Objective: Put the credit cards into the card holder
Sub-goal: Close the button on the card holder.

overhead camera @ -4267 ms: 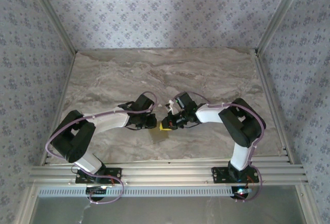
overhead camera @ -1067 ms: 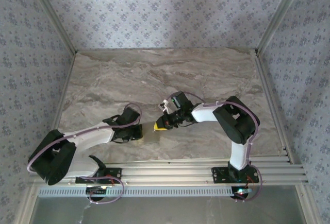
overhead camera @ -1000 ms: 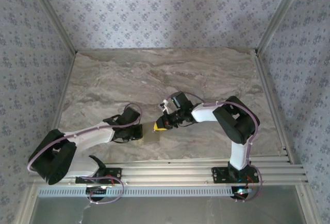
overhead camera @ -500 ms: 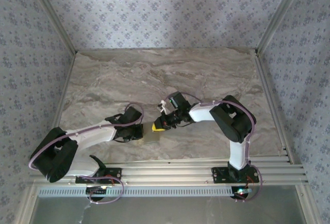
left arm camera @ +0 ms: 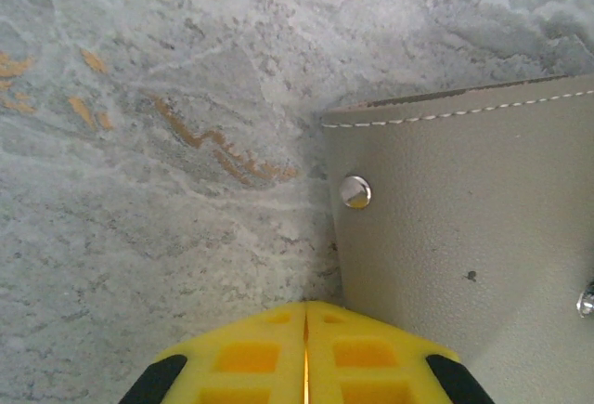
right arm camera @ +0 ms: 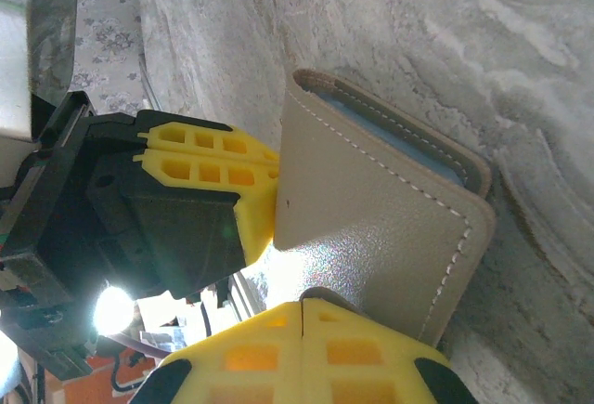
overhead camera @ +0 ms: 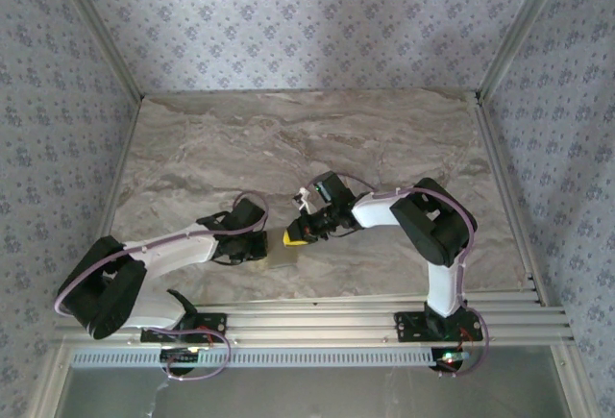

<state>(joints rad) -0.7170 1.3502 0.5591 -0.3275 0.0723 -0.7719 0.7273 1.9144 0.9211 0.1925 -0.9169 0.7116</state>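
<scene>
The gray card holder [overhead camera: 282, 258] lies folded on the marble table near the front edge. In the right wrist view the card holder [right arm camera: 371, 209] shows a strip of pale blue-gray inside [right arm camera: 390, 135] along its far edge. My left gripper [overhead camera: 261, 245] is shut, and its tips [left arm camera: 306, 306] sit against the left edge of the holder [left arm camera: 464, 218]. My right gripper [overhead camera: 291, 237] is also shut, with its tips [right arm camera: 302, 305] at the holder's opposite side. The left gripper's yellow fingers [right arm camera: 204, 158] press the holder's left edge. The credit cards are hidden.
A metal snap [left arm camera: 355, 191] sits near the holder's corner. The marble table [overhead camera: 288, 139] stretches bare behind the arms, walled by patterned panels. An aluminium rail [overhead camera: 307, 322] runs along the front edge, close to the holder.
Since the oldest frame the left arm has dropped low and both grippers have shifted left, only the left one nearer the front. Over the last second the right gripper has crept slightly left.
</scene>
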